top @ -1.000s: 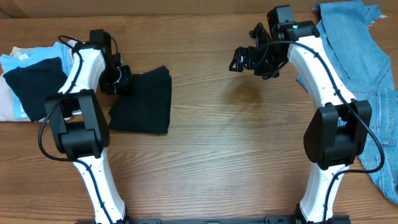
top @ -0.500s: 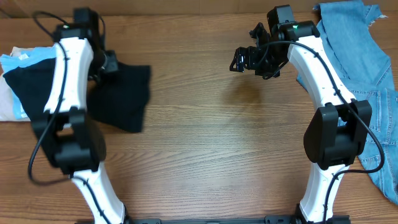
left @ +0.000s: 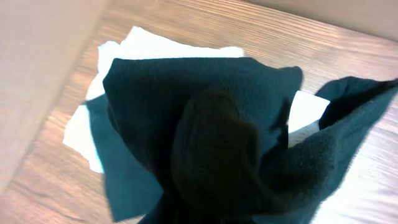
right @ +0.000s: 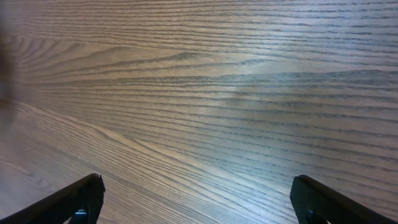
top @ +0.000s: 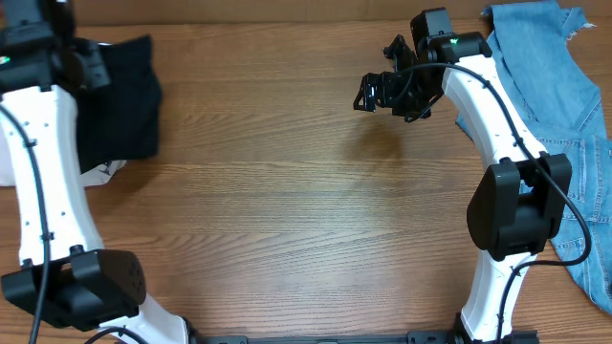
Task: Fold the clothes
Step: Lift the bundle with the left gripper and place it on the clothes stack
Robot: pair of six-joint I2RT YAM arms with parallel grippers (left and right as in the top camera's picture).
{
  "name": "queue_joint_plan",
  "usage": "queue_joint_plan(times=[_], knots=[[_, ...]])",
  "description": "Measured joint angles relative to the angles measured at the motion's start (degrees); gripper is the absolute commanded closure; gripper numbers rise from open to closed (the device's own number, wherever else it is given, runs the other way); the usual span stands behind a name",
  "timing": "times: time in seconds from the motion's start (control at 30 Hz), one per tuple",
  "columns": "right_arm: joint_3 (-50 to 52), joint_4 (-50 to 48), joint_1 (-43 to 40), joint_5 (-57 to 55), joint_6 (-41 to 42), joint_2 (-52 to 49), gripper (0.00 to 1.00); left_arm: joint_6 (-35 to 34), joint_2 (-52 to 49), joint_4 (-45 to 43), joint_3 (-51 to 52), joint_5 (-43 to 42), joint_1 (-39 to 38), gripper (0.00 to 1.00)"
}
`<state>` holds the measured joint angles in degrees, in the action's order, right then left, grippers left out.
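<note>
Left tool [top: 96, 69] is out at the far left corner of the bench [top: 287, 220], and it's got the black T-shirt [top: 124, 105]. Its jaws are pinched nearly closed on the far end of the cloth. You can't see the fingers themselves: in the left wrist view dark fabric bunches right up against the lens and covers them.

From overhead the shirt reads as a folded dark slab with its long axis running from the far edge of the bench towards the near edge. The gripped end is the far one and the free end trails nearward. Neck or hem leading? Can't tell; no label or collar shows.

The wrist view shows the shirt draped over the pale folded garments [left: 161, 50], whose light corners poke out at its far and left sides. One loose flap of black swings out to the right over bare wood. Whether all of the shirt rests on that pile or part hangs above it, I can't say.

Across at the far right, the right tool [top: 366, 94] hangs above bare woodgrain with its jaws spread wide and nothing between them. Its fingertips [right: 84, 196] sit at the two bottom corners of the right wrist view. The blue jeans [top: 540, 53] sprawl along the right edge of the bench, apart from that tool.
</note>
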<state>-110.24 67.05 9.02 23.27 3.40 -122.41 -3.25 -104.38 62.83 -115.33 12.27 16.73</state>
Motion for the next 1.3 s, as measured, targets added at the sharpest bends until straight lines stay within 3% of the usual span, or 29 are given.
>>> queue_joint_plan(times=[0.27,0.5,0.7,1.0,1.03,1.07,1.17,1.2,1.3], knots=[[0.0,0.0,0.0,-0.1,0.0,0.0,0.00,0.7,-0.9,-4.7,0.0,0.1,9.5,0.87],[0.0,0.0,0.0,-0.2,0.0,0.0,0.00,0.7,-7.6,-7.1,-0.1,-2.9,16.2,0.85],[0.0,-0.1,0.0,-0.1,0.0,0.0,0.00,0.7,-13.9,-7.9,-0.1,-5.6,18.9,0.85],[0.0,0.0,0.0,-0.2,0.0,0.0,0.00,0.9,-14.7,-12.5,-0.1,-6.3,19.8,0.74],[0.0,-0.1,0.0,-0.2,0.0,0.0,0.00,0.9,-14.7,-13.0,-0.1,-6.3,19.8,0.69],[0.0,0.0,0.0,-0.2,-0.1,0.0,0.00,1.1,-14.7,-13.4,-0.1,-6.3,19.8,0.58],[0.0,-0.1,0.0,-0.2,0.0,0.0,0.00,1.6,-14.7,-14.5,-0.1,-6.3,19.8,0.09],[0.0,-0.1,0.0,-0.2,0.0,0.0,0.00,1.6,-14.7,-14.7,-0.1,-6.2,19.8,0.00],[0.0,-0.1,0.0,-0.1,0.0,0.0,0.00,1.3,-14.7,-14.6,-0.1,-5.2,19.8,0.00]])
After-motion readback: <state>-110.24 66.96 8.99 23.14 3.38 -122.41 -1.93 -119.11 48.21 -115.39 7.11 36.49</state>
